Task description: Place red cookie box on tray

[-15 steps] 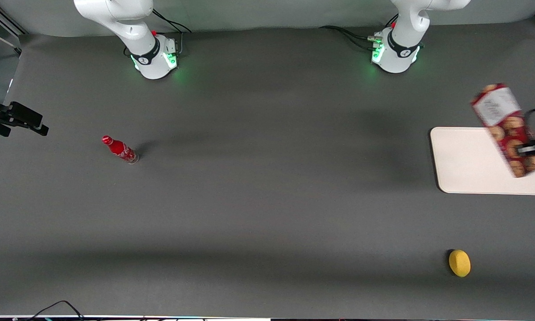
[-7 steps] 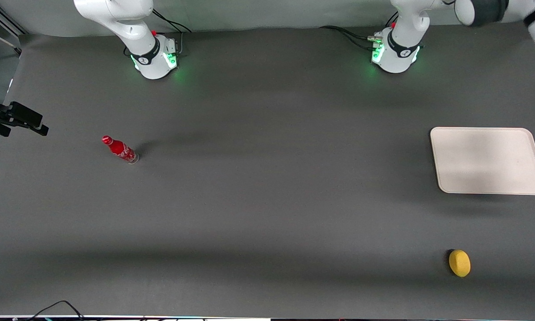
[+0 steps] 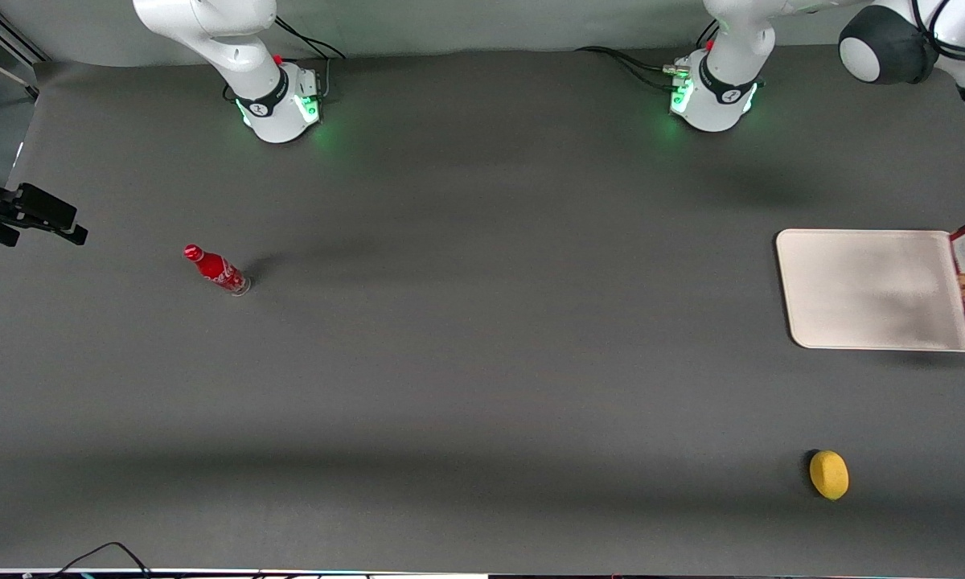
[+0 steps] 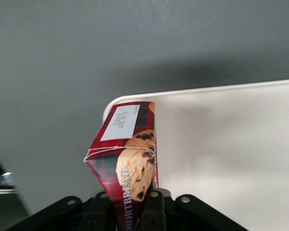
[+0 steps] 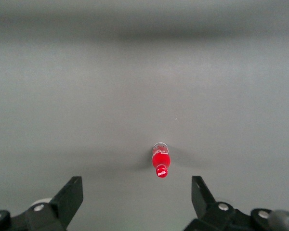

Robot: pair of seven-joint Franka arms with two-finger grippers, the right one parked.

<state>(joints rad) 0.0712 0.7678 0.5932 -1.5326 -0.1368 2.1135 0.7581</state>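
You have the gripper clamped on the red cookie box, one finger on each long side. The box hangs above the tray, over its edge toward the working arm's end of the table, white label end up. A yellow lemon-shaped object lies nearer the front camera than the tray.

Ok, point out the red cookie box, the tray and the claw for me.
red cookie box (image 4: 127, 151): left wrist view, on its cookie-printed face.
tray (image 3: 860, 281): front view, on its bare floor.
claw (image 4: 132, 204): left wrist view, midway between its fingertips, shut on the box.
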